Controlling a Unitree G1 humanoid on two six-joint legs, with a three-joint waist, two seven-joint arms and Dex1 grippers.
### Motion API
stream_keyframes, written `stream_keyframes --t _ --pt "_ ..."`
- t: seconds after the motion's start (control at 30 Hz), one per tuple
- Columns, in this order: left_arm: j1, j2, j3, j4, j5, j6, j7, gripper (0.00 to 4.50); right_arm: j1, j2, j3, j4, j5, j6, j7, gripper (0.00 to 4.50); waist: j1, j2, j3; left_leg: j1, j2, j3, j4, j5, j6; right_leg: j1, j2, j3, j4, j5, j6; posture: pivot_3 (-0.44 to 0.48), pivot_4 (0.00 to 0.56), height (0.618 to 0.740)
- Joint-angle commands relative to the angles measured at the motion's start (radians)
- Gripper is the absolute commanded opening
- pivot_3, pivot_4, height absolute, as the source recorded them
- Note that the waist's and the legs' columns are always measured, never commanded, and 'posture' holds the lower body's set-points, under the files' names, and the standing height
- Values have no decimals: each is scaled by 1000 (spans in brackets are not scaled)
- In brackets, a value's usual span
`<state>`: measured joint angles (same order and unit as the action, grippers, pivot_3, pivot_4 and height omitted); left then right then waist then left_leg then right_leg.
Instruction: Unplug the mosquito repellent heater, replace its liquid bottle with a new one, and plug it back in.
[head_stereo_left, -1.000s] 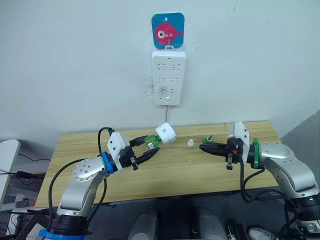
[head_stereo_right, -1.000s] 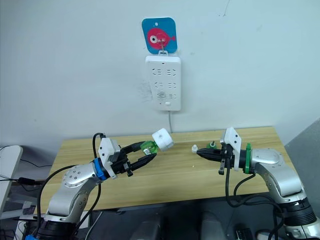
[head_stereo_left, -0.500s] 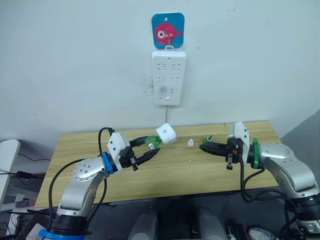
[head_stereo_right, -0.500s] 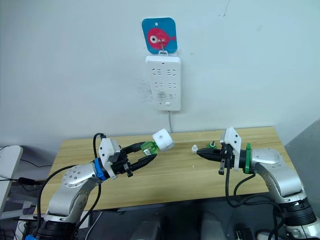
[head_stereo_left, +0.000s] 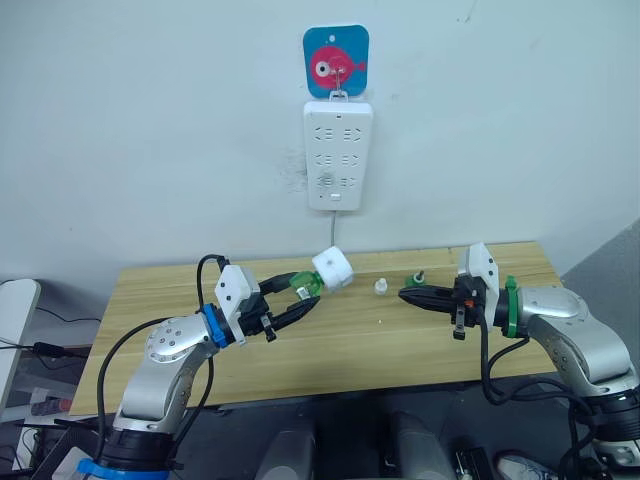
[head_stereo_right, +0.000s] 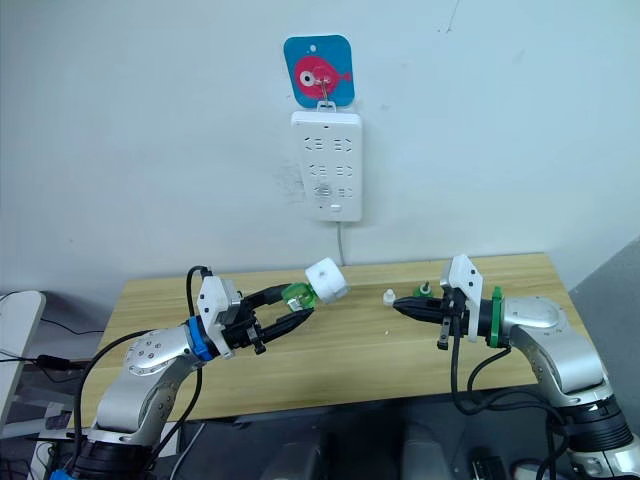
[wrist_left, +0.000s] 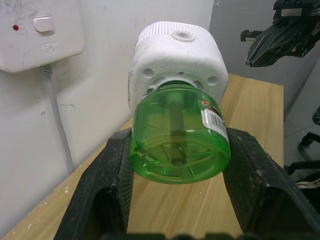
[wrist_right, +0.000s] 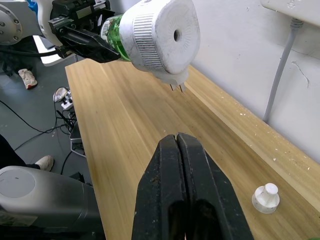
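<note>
My left gripper (head_stereo_left: 303, 292) is shut on a translucent green bottle (wrist_left: 177, 135) that sits in the base of the white mosquito repellent heater (head_stereo_left: 332, 267). It holds both in the air above the table's left middle, and the heater's prongs are bare. Another small green bottle (head_stereo_left: 414, 277) with a dark wick stands on the table just behind my right gripper (head_stereo_left: 405, 294). That gripper is shut, holds nothing, and points left towards the heater. Which of the two green bottles is the new one, I cannot tell.
A small white cap (head_stereo_left: 381, 287) lies loose on the wooden table (head_stereo_left: 350, 350) between the grippers. The tall white power strip (head_stereo_left: 338, 155) hangs on the wall above, under a blue fish hook, with its cord running down behind the table.
</note>
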<state>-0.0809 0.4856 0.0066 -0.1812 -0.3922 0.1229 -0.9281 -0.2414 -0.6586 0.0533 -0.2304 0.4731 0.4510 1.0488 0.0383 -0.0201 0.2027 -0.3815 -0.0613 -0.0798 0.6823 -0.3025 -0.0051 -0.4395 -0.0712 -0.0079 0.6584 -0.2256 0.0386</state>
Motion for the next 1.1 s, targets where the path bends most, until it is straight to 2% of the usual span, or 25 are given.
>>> stream_keyframes --t 0.03,0.47,0.77,0.87,0.97,1.1 --pt "-5 9 12 -40 -18 -13 -5 2197 -14 -11 -12 -8 6 -10 15 28 0 0 0 0 0 0 0 0 0 0 0 0 0 0 0 92 152 740" --pt "-6 7 6 -55 -25 -1 -5 2197 -40 -4 -5 32 -9 -27 23 28 0 0 0 0 0 0 0 0 0 0 0 0 0 0 0 91 156 740" --pt "-80 4 -92 -124 -66 80 -78 2197 -322 131 92 439 -129 -189 111 28 -13 0 0 0 0 0 0 0 0 0 0 0 0 0 0 82 153 740" --pt "-111 1 -123 -126 -78 105 -101 2197 -376 177 109 518 -141 -203 134 28 -14 0 0 0 0 0 0 0 0 0 0 0 0 0 0 86 153 740" --pt "-138 -6 -127 -112 -87 122 -102 2197 -368 184 109 490 -118 -151 164 28 -12 0 0 0 0 0 0 0 0 0 0 0 0 0 0 86 153 740" --pt "-150 -5 -113 -92 -96 135 -95 2197 -297 145 102 337 -69 -52 184 28 -11 0 0 -1 0 -1 0 0 0 -1 0 0 0 0 0 84 160 740"
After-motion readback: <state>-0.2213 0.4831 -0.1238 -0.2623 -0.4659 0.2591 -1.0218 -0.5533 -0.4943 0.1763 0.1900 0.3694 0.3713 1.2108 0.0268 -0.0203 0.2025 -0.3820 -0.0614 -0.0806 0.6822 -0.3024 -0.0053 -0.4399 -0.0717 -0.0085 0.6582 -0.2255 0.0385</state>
